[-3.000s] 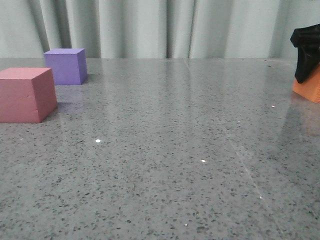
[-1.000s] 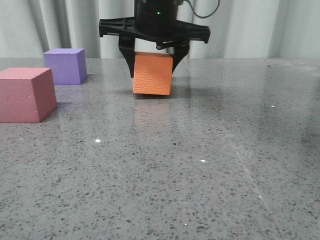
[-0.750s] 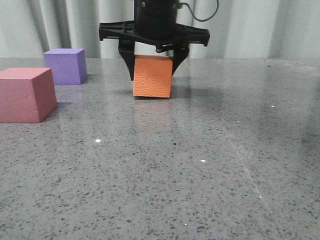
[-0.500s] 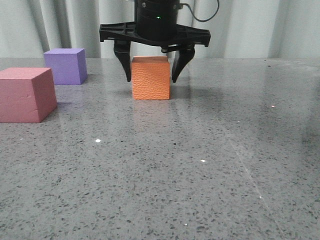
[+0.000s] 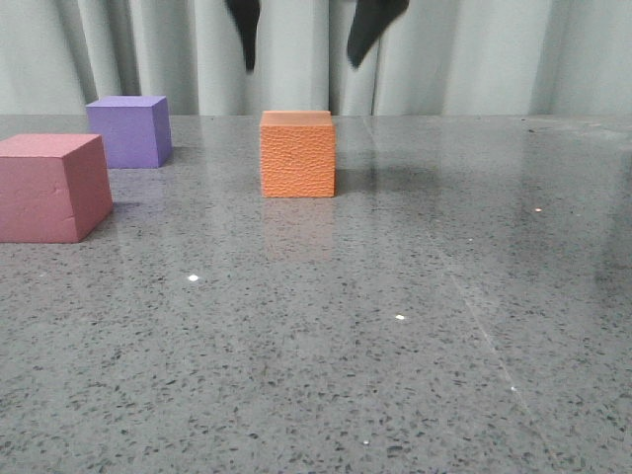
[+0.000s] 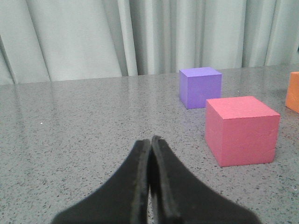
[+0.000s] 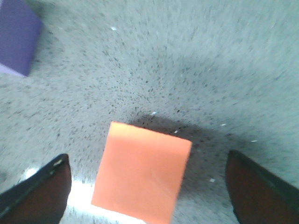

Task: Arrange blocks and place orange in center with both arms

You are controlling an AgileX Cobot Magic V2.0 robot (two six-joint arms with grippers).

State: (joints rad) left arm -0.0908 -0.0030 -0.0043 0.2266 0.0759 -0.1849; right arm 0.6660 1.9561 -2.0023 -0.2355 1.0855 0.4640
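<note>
The orange cube (image 5: 297, 155) stands alone on the grey table, free of any grip. My right gripper (image 5: 304, 30) hangs open well above it; only its two fingertips show at the top of the front view. In the right wrist view the orange cube (image 7: 142, 170) lies below and between the spread fingers (image 7: 44, 191). The purple cube (image 5: 129, 129) stands at the back left, and the pink-red cube (image 5: 51, 187) stands in front of it at the left edge. My left gripper (image 6: 150, 142) is shut and empty, low over the table well to the left of the pink-red cube (image 6: 240, 129).
The speckled grey table (image 5: 395, 326) ends at a pale curtain (image 5: 474, 54) behind. The purple cube (image 6: 200, 87) and an edge of the orange cube (image 6: 293, 91) show in the left wrist view. A corner of the purple cube (image 7: 16, 35) shows in the right wrist view.
My right gripper carried the orange cube in from the right, set it down at the middle, opened, and has risen straight up off it. The other cubes have not moved.
</note>
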